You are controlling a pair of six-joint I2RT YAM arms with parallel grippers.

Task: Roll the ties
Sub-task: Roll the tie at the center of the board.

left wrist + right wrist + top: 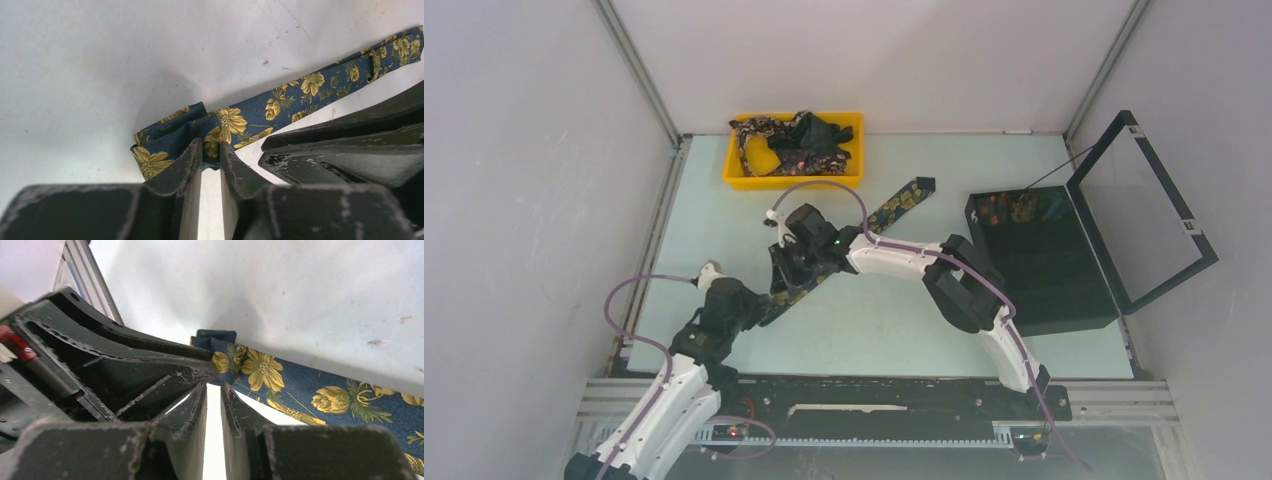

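Your left end effector pinches the tie at its folded end on the worktop — right end effector alongside, grasp indeterminable.

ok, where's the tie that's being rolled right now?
Top view, table centre: the tie lies diagonally from near the black box down-left, its folded end at the left gripper and right gripper.

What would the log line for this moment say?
tie: diagonal, near end folded | left gripper: pinching fold | right gripper: nearly closed at fold, grip unclear | yellow tray: more ties
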